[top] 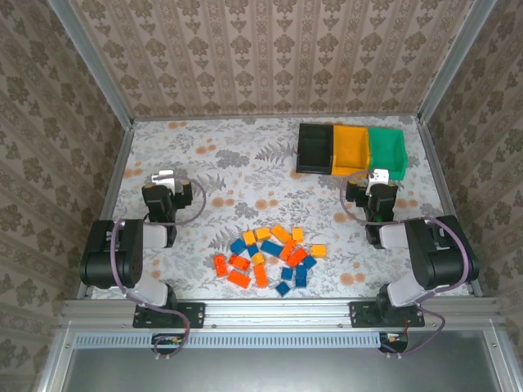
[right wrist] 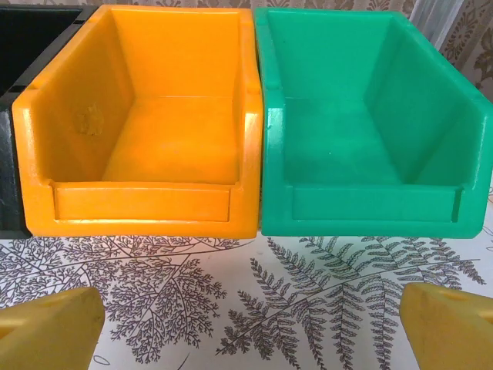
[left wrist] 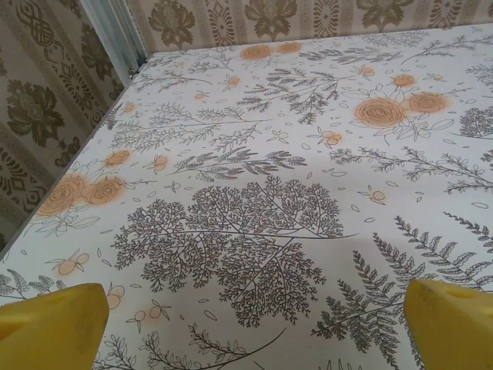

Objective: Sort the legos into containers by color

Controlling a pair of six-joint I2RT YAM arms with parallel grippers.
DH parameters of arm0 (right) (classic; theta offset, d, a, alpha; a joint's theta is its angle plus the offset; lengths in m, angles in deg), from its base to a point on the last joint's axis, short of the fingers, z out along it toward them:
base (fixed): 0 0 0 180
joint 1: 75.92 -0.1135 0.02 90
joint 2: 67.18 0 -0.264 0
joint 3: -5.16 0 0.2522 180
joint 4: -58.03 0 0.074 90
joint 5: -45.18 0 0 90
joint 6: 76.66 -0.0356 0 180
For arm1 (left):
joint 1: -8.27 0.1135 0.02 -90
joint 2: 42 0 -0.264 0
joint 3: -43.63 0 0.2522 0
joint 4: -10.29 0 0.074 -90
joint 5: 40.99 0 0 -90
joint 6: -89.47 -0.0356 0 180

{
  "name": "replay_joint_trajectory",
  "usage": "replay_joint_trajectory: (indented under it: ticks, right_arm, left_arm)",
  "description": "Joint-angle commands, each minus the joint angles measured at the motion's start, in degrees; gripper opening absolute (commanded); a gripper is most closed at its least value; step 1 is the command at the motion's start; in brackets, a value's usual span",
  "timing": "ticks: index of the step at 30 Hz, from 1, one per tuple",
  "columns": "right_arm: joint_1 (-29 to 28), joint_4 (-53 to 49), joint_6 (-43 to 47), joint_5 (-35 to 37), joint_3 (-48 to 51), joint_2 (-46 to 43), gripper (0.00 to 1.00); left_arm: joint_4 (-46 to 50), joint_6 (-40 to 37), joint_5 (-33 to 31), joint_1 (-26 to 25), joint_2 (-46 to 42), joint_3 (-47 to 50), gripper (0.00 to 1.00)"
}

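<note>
The legos (top: 272, 255) lie loose on the desk (top: 245, 163), well apart from the containers (top: 351, 150) on their near side. The right claw (top: 378, 175) sits just before the containers, and the left claw (top: 166, 176) is far to their left.

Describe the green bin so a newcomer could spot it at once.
Start at the far right corner of the table, where three bins stand joined in a row. The green bin is the right end of that row, beside the yellow-orange bin; the black bin is at the other end. It is the only green one, and it is empty.
</note>
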Motion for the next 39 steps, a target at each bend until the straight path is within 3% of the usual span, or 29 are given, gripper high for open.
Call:
replay_joint_trajectory:
  ticks: [1, 39]
  right_arm:
    - [-0.07, 1.56, -0.55, -0.75, -0.82, -0.22, 1.00]
    - [0.11, 1.14, -0.64, -1.03, -1.06, -0.13, 1.00]
  left_arm:
    - [-0.85, -1.25, 1.97, 0.32, 0.23, -0.11, 1.00]
    - [0.24, -1.11, 4.78, 1.21, 0.12, -0.64, 1.00]
